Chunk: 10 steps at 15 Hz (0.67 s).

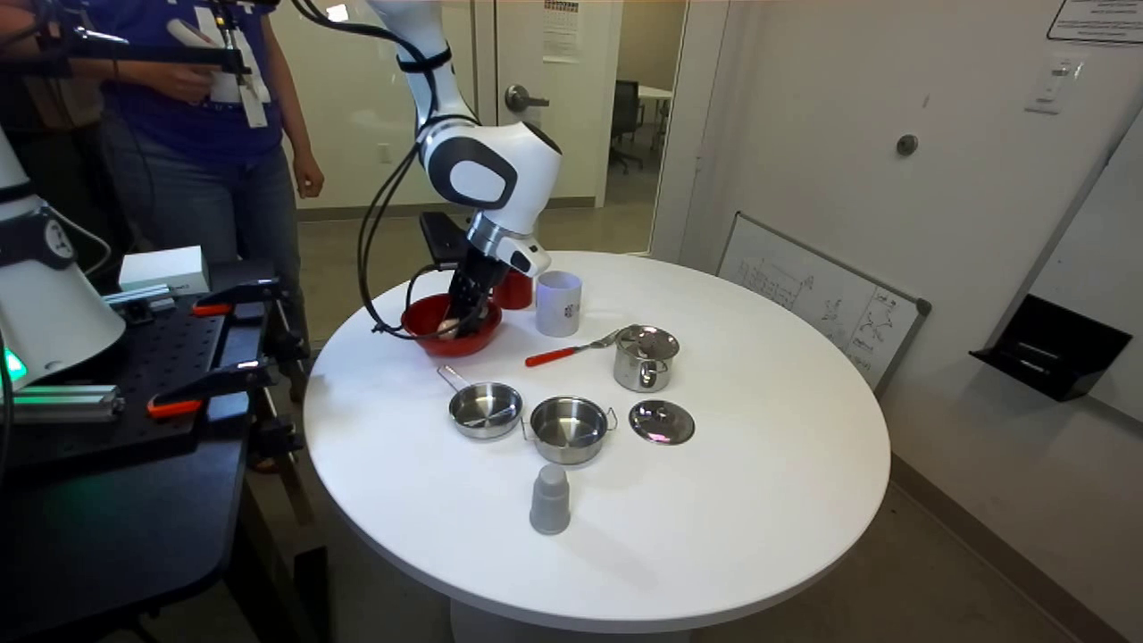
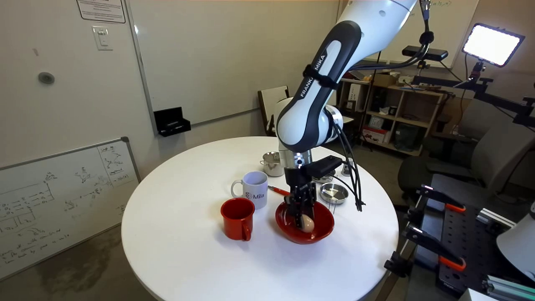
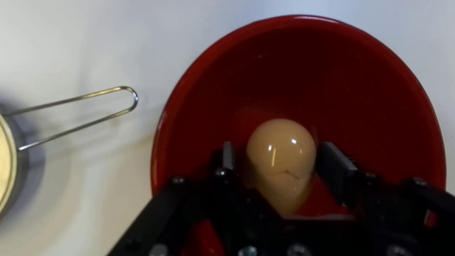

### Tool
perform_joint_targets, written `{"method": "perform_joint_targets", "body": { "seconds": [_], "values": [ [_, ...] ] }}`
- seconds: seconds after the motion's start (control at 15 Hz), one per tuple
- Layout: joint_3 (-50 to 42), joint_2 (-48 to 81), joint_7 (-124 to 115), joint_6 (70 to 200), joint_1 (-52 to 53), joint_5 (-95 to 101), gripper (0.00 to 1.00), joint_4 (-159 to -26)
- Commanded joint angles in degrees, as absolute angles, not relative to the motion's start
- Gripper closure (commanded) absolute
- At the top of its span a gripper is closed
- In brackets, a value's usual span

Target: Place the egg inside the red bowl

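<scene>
The gripper point(image 3: 280, 156) is right down in the red bowl point(image 3: 320, 78), its fingers point(image 3: 336, 161) parted around the egg point(image 2: 308, 223) and, as I read it, not gripping: in the wrist view a dark gap shows between the left finger and the shell, while the right one is so close I can't say whether it touches. The egg is inside the bowl, seemingly resting on the bottom. My guess is that the gripper is this low to spare the egg a drop, so the placing looks all but done; a straight lift would suit next, as any sideways brush might roll the egg.

In an exterior view, the red mug point(image 1: 515, 292) stands just beyond the bowl, with the white mug point(image 1: 559, 305) beside it on the right. Farther right and nearer lies the red-handled utensil point(image 1: 551, 357), its metal end by the tall metal pot point(image 1: 636, 371). Nearer than the bowl, the small pan point(image 1: 485, 411) points its wire handle at it; right of the pan come the two-handled pot point(image 1: 569, 424) and the lid point(image 1: 662, 421), flat on the round table point(image 1: 759, 500). They're spaced, I'd judge, so the bowl can be reached from above without knocking anything.
</scene>
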<state>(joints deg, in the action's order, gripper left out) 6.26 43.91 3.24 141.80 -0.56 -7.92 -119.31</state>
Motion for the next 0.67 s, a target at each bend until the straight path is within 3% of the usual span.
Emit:
{"method": "perform_joint_targets", "body": {
  "seconds": [0.0, 0.13, 0.6],
  "values": [
    [5.95, 44.33, 2.0, 141.62, 0.01, -8.11, 0.06, -118.34],
    [5.91, 44.3, 1.92, 141.67, -0.01, -8.13, 0.0, -118.36],
    [5.84, 40.74, 1.54, 142.25, -0.45, -8.46, 0.0, -120.74]
  ]
}}
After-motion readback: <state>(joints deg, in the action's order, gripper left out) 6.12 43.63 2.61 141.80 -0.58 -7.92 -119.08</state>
